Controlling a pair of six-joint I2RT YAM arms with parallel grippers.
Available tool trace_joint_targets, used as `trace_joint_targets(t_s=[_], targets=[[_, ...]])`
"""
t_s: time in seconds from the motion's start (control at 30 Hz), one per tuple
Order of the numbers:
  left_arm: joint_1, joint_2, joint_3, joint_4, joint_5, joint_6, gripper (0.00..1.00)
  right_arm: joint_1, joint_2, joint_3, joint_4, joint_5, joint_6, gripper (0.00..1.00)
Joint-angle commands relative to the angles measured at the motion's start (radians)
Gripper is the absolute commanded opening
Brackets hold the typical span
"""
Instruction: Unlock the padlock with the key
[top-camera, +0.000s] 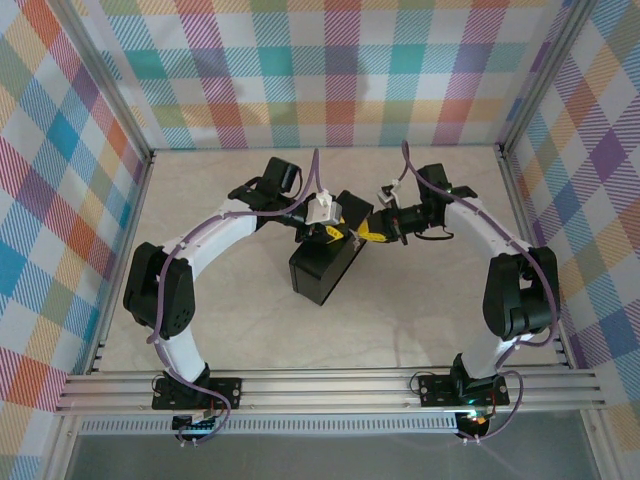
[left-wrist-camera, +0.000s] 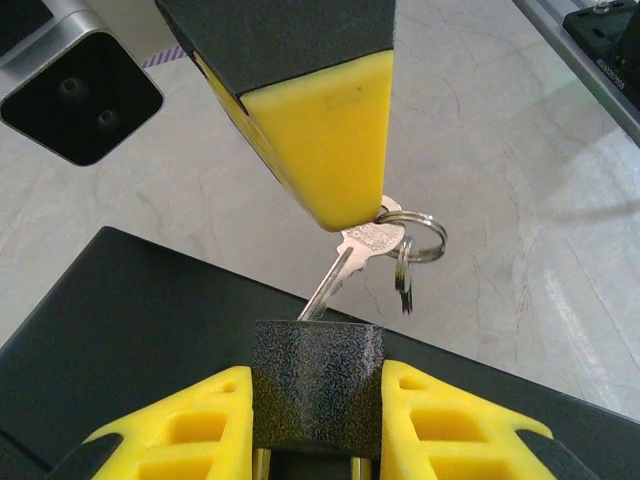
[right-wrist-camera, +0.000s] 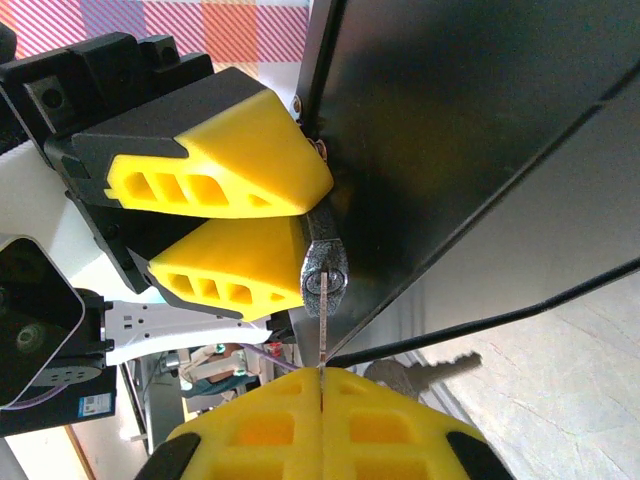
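Stiff thin metal, the key (left-wrist-camera: 352, 262) is clenched by its flat head in the right gripper's (right-wrist-camera: 322, 385) fingers, blade tip entering the small hard padlock (left-wrist-camera: 317, 400) grasped between the left gripper's (right-wrist-camera: 312, 213) fingers; both seem light and slippery, so grip firmly.

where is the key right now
In the left wrist view the key sits near the centre, pinched by the right gripper, its tip at the padlock that the left gripper holds over the black box.
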Motion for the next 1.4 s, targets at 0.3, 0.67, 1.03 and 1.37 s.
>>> trace_joint_targets(t_s=[0.3,0.67,1.03,1.37], targets=[[0.015,-0.036,-0.001,-0.001,0.034,0.033,0.19,-0.032,-0.006,0.056,-0.086,-0.032,-0.100,0.00],[0.026,0.007,0.087,-0.172,0.095,0.142,0.19,-0.033,-0.017,0.011,-0.181,-0.032,-0.242,0.00],[0.025,0.022,0.109,-0.214,0.134,0.183,0.19,0.000,-0.006,0.004,-0.148,-0.058,-0.246,0.00],[0.026,0.026,0.105,-0.200,0.131,0.175,0.19,0.022,0.017,0.021,-0.151,-0.051,-0.242,0.00]])
